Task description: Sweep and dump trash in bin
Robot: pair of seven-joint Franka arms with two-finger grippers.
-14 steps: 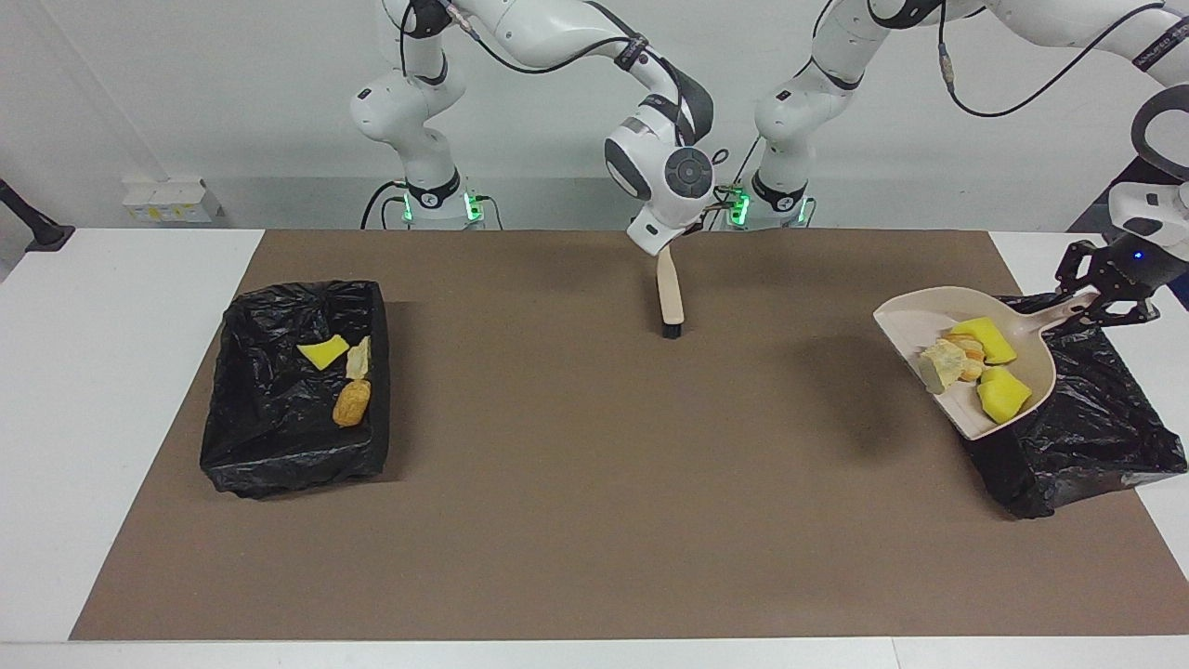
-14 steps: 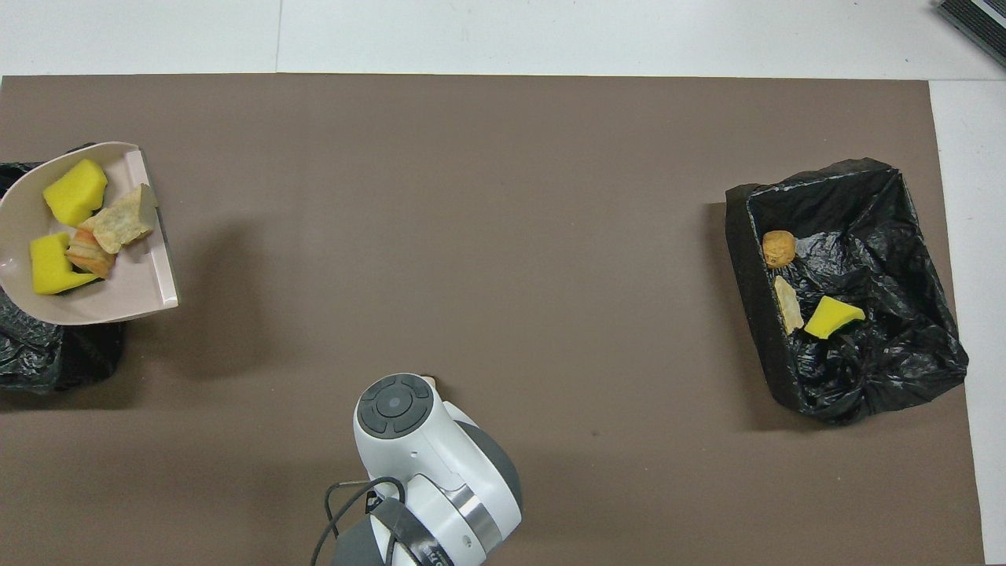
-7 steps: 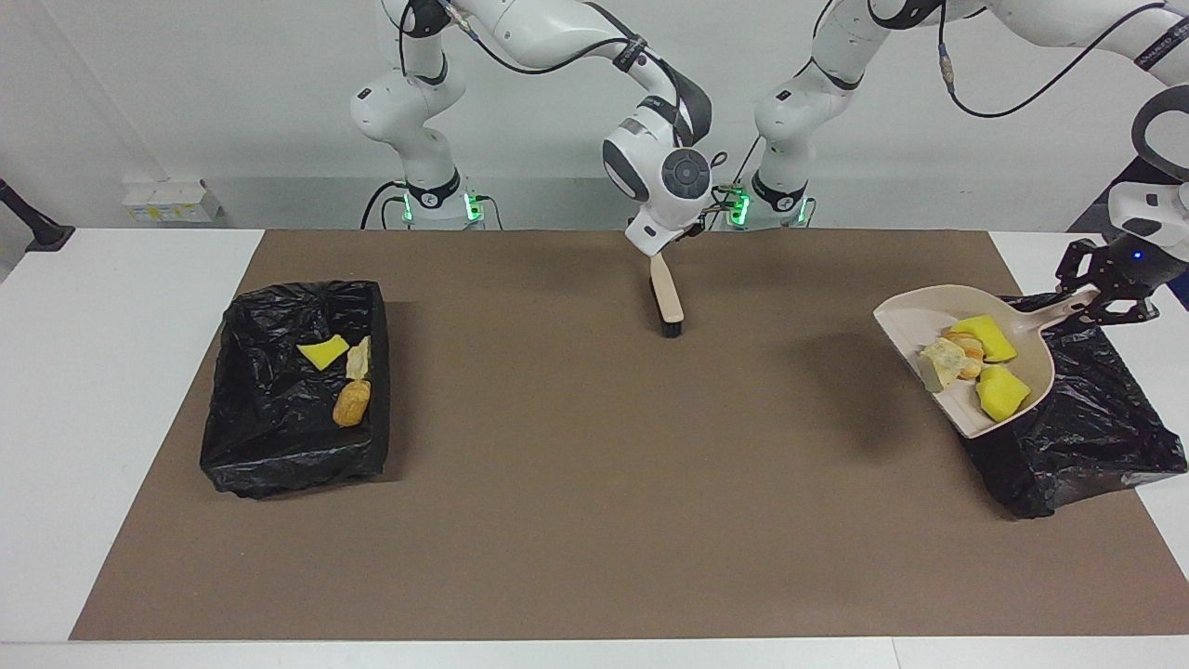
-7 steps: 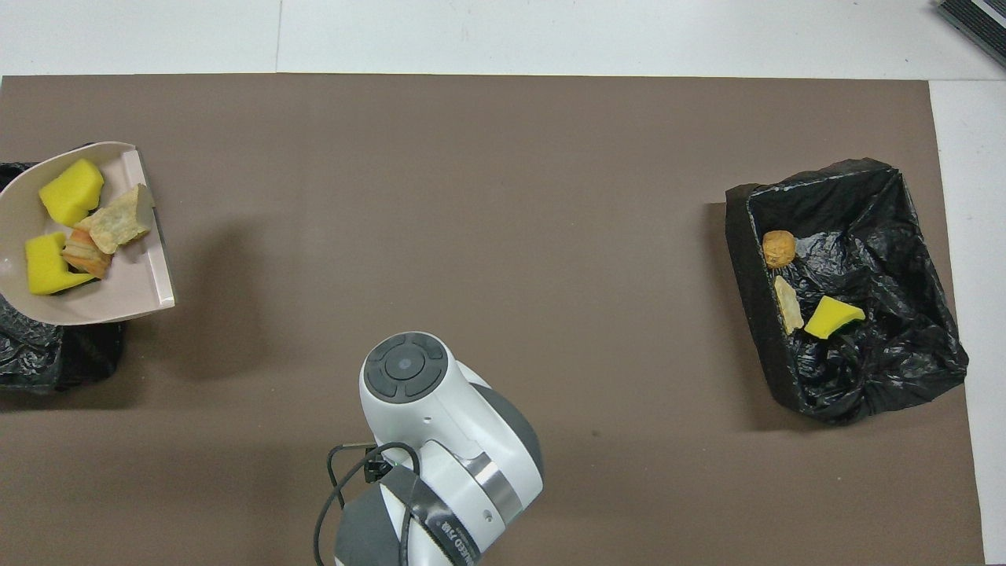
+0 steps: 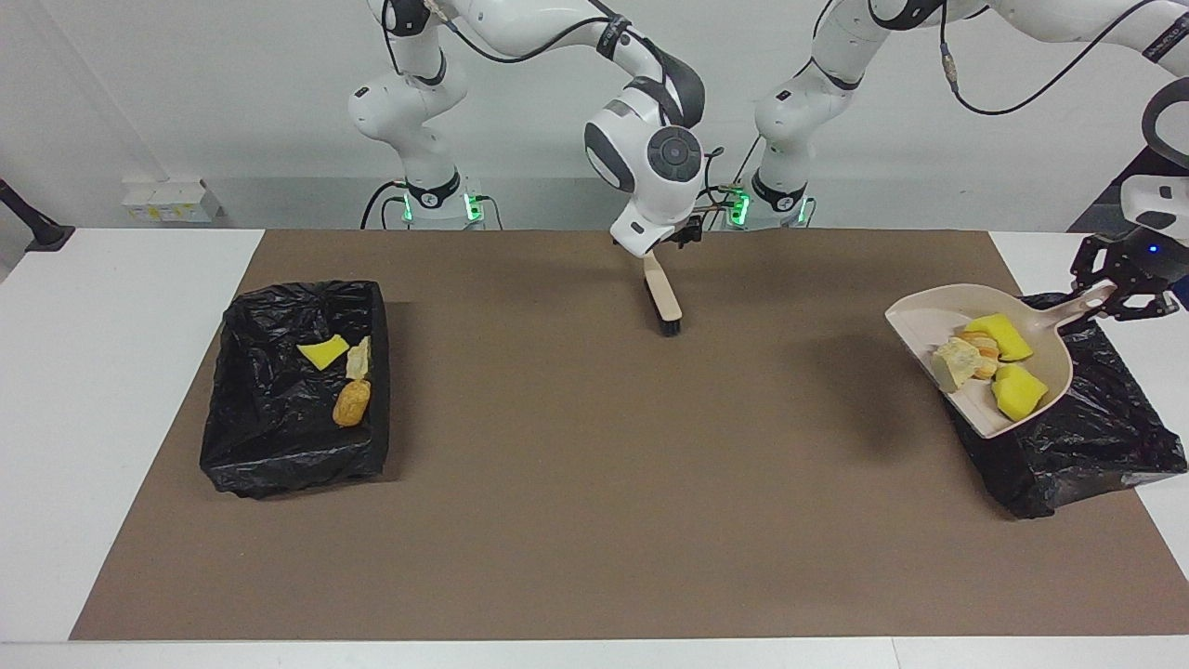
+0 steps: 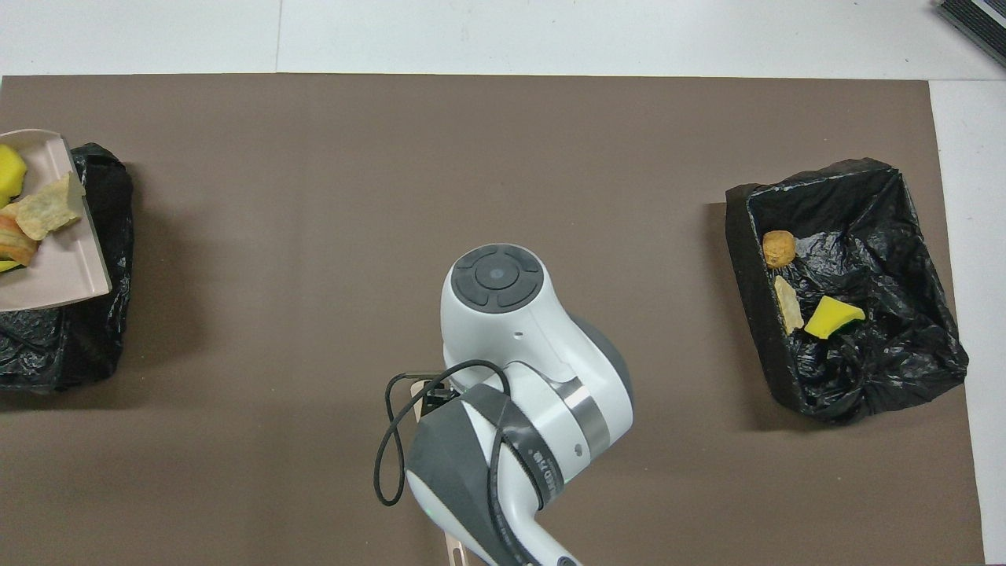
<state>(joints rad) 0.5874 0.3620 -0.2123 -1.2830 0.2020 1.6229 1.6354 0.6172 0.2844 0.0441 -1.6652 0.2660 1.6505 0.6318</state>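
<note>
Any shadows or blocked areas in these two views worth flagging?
Facing view: the raised dustpan casts a soft dark shadow on the brown mat; the bin liner shows small glints. Overhead view: the right arm covers the mat's middle, and the dustpan is cut by the frame edge.

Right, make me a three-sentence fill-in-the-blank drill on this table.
1. The left hand holds the dustpan by its ____.
2. The dustpan carries ____ scraps.
3. The bin at the right arm's end holds ____ more.

Missing words: handle; four; three.
</note>
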